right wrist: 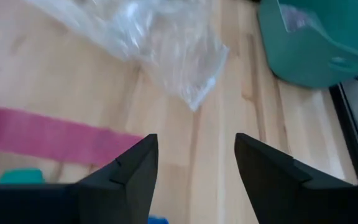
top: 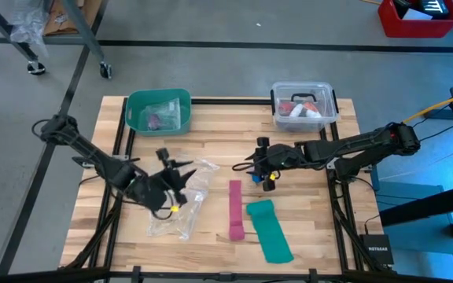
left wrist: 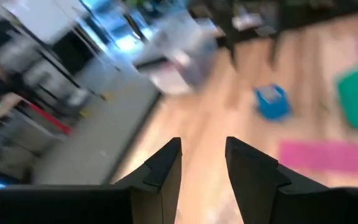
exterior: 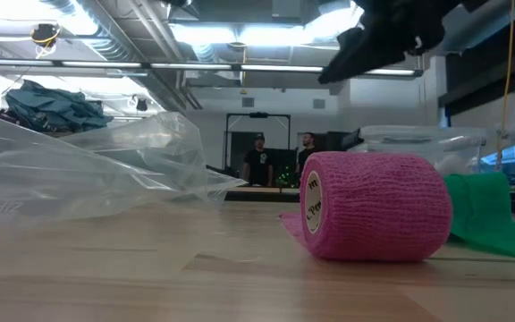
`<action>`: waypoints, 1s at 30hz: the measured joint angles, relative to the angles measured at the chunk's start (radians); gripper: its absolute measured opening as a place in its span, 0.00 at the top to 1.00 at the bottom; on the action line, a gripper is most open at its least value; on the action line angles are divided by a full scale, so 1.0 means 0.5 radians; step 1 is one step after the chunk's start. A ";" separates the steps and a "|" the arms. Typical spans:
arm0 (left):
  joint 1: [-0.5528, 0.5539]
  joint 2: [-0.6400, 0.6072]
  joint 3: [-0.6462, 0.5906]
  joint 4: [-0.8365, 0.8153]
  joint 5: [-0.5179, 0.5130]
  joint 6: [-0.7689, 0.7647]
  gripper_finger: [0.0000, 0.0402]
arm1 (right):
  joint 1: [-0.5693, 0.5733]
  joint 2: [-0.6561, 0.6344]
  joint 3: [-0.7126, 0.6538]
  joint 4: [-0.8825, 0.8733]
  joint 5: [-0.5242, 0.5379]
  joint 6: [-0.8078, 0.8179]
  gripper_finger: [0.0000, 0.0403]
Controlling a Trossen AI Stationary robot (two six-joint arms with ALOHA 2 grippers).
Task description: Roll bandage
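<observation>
near the front edge, the pink strip (top: 235,206), taken here as the landmark; ends in a fat roll at its near end, in the low view. just beside it, on the right arm's side, the wider teal strip (top: 270,229). on the pink strip's other side, a crumpled plastic bag (top: 181,206), with the left gripper (left wrist: 202,146) over it; fingers a little apart, nothing between them, waiting.

just past the pink strip's far end and slightly to the right arm's side, the bandage (left wrist: 271,102): a small compact blue roll, resting on the wood, no loose tail to be seen. hangs right above it the right gripper (right wrist: 194,146), fingers spread wide and gripping nothing, aimed across the pink strip toward the bag. only a sliver of blue at the lower edge of the right wrist view, so sits back under the claw, not between the fingertips; well apart, not touching.

judging by the tight roll lying free: rolling seems done, letting go finished. calls next for staying clear of the roll, without nudging it loose.

farthest from the pink strip, at the table's back edge, a teal bin (top: 157,110) and a clear box (top: 303,106).
</observation>
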 joint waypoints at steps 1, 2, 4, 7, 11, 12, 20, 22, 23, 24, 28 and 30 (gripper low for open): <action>-0.028 0.003 0.000 -0.115 0.042 -0.140 0.71 | 0.000 0.000 0.000 0.033 -0.030 0.000 0.47; -0.053 0.004 0.000 -0.222 0.086 -0.282 0.71 | 0.001 0.000 0.000 0.063 -0.060 0.002 0.47; -0.094 0.004 0.000 -0.403 0.168 -0.511 0.71 | 0.002 0.000 0.000 0.117 -0.107 0.022 0.47; -0.116 0.018 0.000 -0.553 0.219 -0.687 0.71 | 0.001 0.000 0.000 0.166 -0.125 0.047 0.47; -0.103 0.074 -0.030 -0.552 0.320 -0.650 0.71 | 0.001 0.000 -0.001 0.229 -0.125 0.052 0.47; -0.094 0.097 -0.046 -0.535 0.385 -0.618 0.71 | 0.001 0.000 -0.001 0.232 -0.125 0.052 0.47; -0.073 0.329 -0.075 -0.282 0.637 -0.457 0.71 | 0.001 0.000 -0.001 0.236 -0.123 0.052 0.47; -0.065 0.384 -0.076 -0.151 0.647 -0.382 0.71 | 0.001 0.000 -0.001 0.235 -0.123 0.052 0.47; -0.062 0.408 -0.076 -0.095 0.660 -0.334 0.71 | 0.001 0.000 -0.001 0.235 -0.123 0.052 0.47; -0.054 0.435 -0.076 -0.064 0.679 -0.289 0.71 | 0.001 0.000 -0.001 0.235 -0.123 0.053 0.47; 0.012 0.534 -0.076 -0.046 0.692 -0.208 0.71 | 0.001 0.000 -0.001 0.235 -0.120 0.052 0.47; 0.061 0.570 -0.076 -0.043 0.691 -0.197 0.71 | 0.001 0.000 -0.001 0.235 -0.120 0.052 0.47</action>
